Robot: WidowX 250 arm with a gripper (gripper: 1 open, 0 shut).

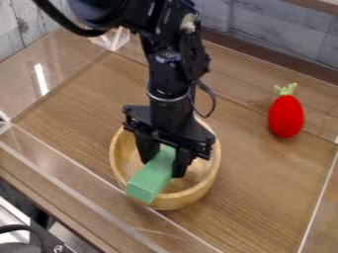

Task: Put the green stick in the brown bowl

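Fingers (166,150) hide green stick's (150,179) upper end inside brown bowl (193,194)

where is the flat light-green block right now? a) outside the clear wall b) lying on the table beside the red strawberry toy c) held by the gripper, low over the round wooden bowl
c: the black gripper is shut on the flat light-green block, whose lower end pokes out over the rim of the round light-brown wooden bowl.
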